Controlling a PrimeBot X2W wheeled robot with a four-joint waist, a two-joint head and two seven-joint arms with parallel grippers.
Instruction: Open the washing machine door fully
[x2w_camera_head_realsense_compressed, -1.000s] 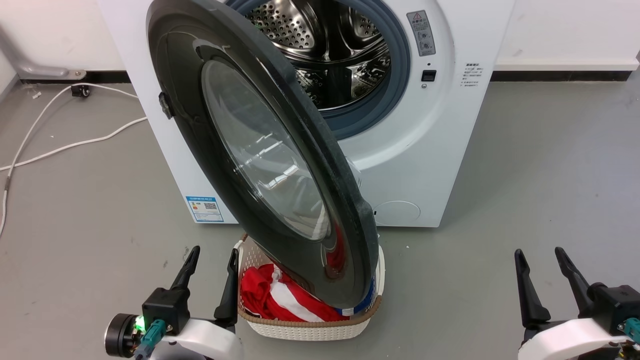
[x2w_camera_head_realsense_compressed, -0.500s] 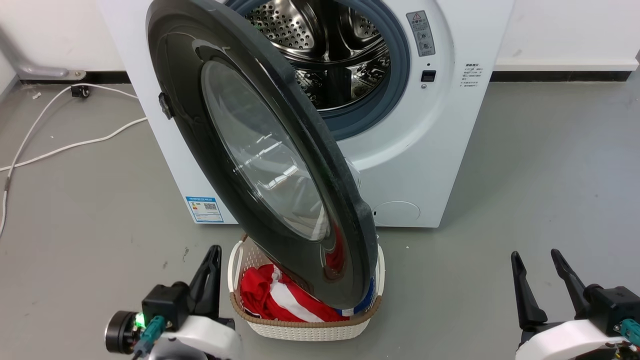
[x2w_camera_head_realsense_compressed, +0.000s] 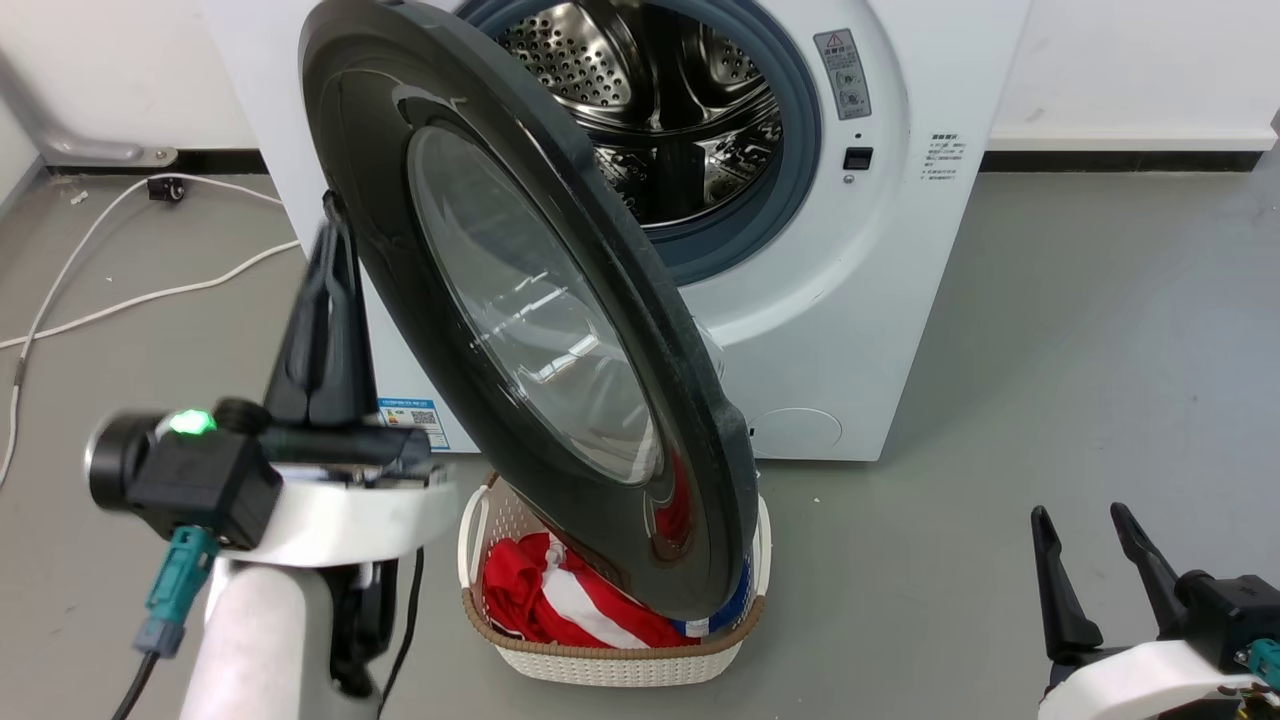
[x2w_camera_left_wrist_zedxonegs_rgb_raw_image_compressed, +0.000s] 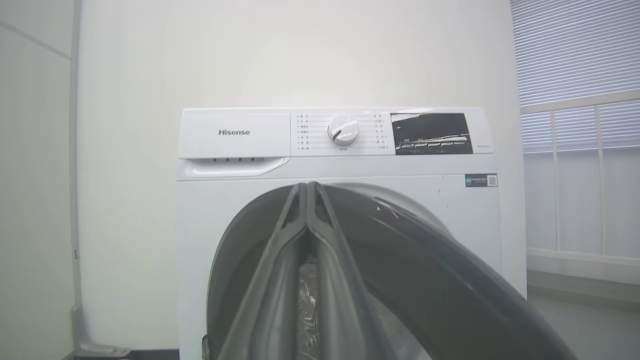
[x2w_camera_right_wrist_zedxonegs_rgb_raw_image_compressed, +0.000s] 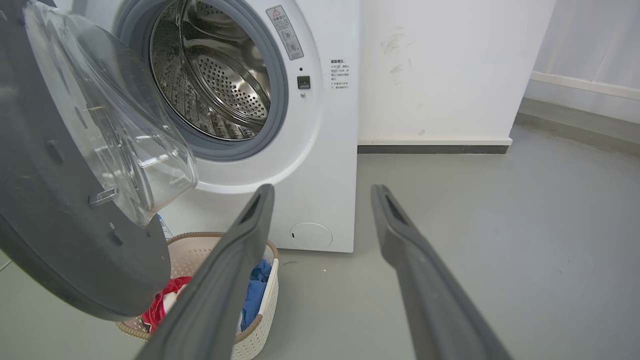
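The washing machine (x2w_camera_head_realsense_compressed: 880, 250) is a white front loader with its steel drum exposed. The washing machine door (x2w_camera_head_realsense_compressed: 530, 300), a glossy black disc with a clear glass bowl, stands partly open, swung out toward me over the basket. My left gripper (x2w_camera_head_realsense_compressed: 335, 225) is raised beside the door's left rim with its fingers pressed together and nothing between them. Whether it touches the door is unclear. In the left wrist view the shut gripper (x2w_camera_left_wrist_zedxonegs_rgb_raw_image_compressed: 307, 186) points up across the door (x2w_camera_left_wrist_zedxonegs_rgb_raw_image_compressed: 425, 260). My right gripper (x2w_camera_head_realsense_compressed: 1080, 515) hangs open at the lower right, far from the door (x2w_camera_right_wrist_zedxonegs_rgb_raw_image_compressed: 50, 200).
A white woven-rimmed laundry basket (x2w_camera_head_realsense_compressed: 620, 660) with red and blue clothes sits on the floor under the door's lower edge. A white cable (x2w_camera_head_realsense_compressed: 150, 290) runs over the grey floor at the left. A white wall stands behind the machine.
My left arm has lifted from the lower left up to the door's left rim, and its fingers have come together. The right gripper has stayed put.
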